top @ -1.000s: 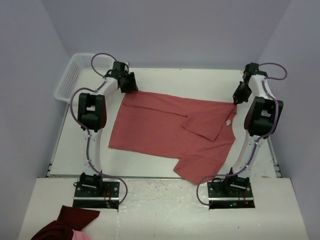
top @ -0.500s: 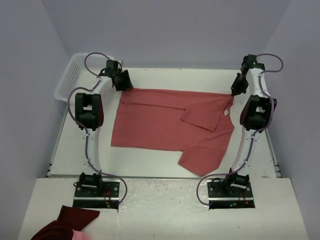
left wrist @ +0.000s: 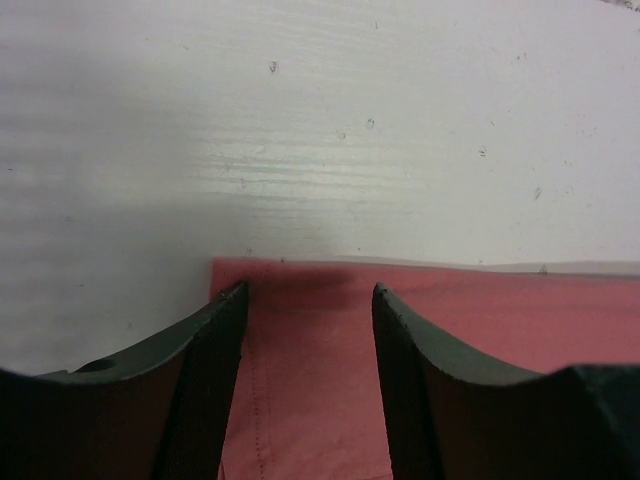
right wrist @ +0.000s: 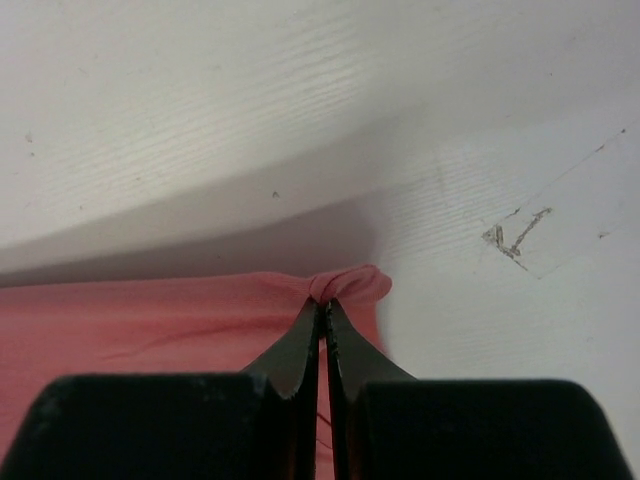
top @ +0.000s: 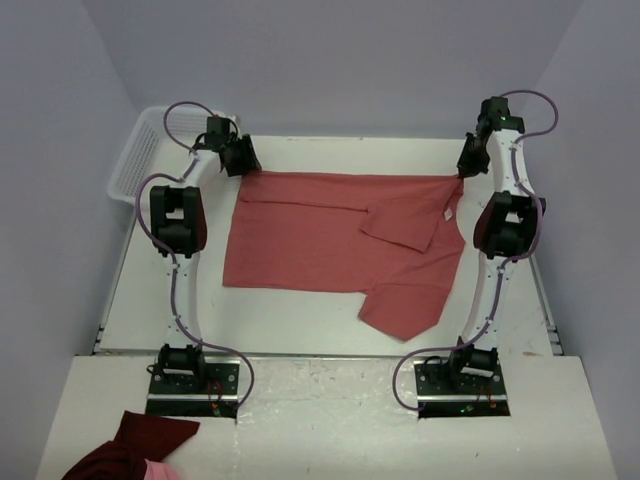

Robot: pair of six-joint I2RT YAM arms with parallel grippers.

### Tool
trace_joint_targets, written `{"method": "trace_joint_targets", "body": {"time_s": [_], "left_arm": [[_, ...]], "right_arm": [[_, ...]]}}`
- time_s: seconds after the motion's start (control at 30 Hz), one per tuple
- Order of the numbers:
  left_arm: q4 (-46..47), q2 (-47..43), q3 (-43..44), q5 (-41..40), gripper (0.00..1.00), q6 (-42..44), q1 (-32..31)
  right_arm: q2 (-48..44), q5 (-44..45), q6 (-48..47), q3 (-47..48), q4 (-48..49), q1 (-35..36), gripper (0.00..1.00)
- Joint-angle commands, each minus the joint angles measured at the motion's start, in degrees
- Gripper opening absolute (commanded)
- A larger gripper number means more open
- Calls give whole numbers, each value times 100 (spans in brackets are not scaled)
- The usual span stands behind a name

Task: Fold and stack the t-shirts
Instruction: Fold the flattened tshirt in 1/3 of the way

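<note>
One salmon-red t-shirt [top: 320,235] lies spread across the table, its far edge stretched between my two grippers. One sleeve is folded onto the body at the right and the other hangs toward the near edge. My left gripper [top: 243,163] is at the far left corner. In the left wrist view its fingers [left wrist: 310,290] stand apart over the flat hem corner [left wrist: 460,315], gripping nothing. My right gripper [top: 465,172] is at the far right corner. In the right wrist view it [right wrist: 324,303] is shut on a bunched pinch of the shirt [right wrist: 150,320].
A white plastic basket [top: 135,160] stands off the table's far left corner. A dark maroon cloth bundle with a pink patch [top: 130,452] lies on the near ledge at the left. The arm bases [top: 190,375] are at the near edge.
Both grippers moved toward the far edge of the table, the right one dragging the shirt's far edge with it and pulling it straighter. The shirt now lies farther back.
</note>
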Motion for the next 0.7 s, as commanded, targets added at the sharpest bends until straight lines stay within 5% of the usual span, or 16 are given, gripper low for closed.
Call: {"method": "trace_joint_targets", "body": {"time_s": [0.0,0.07,0.17,0.2,0.37,0.4,0.67], "left_arm": [[-7,153,200,-192,55,229,189],[45,127,191,-157,56,238,189],[264,-66,51,-60,57,238,189],[396,-284,-175,-8,58,221,189],[906,-989,-494,353,83,-7,163],[898,-1207,-477,370,97,-34,128],[634,-2928,-1134,-15,100,27,-1075]], "right_arm": [[-55,-116,-426,403,227,134,0],[-64,-91,-470,464,280,170,0],[-195,-30,-496,421,456,231,22],[-248,-30,-505,403,526,257,39],[-896,294,-479,272,641,337,60],[-1073,374,-418,150,719,372,61],[-3961,664,57,-2266,1036,889,66]]}}
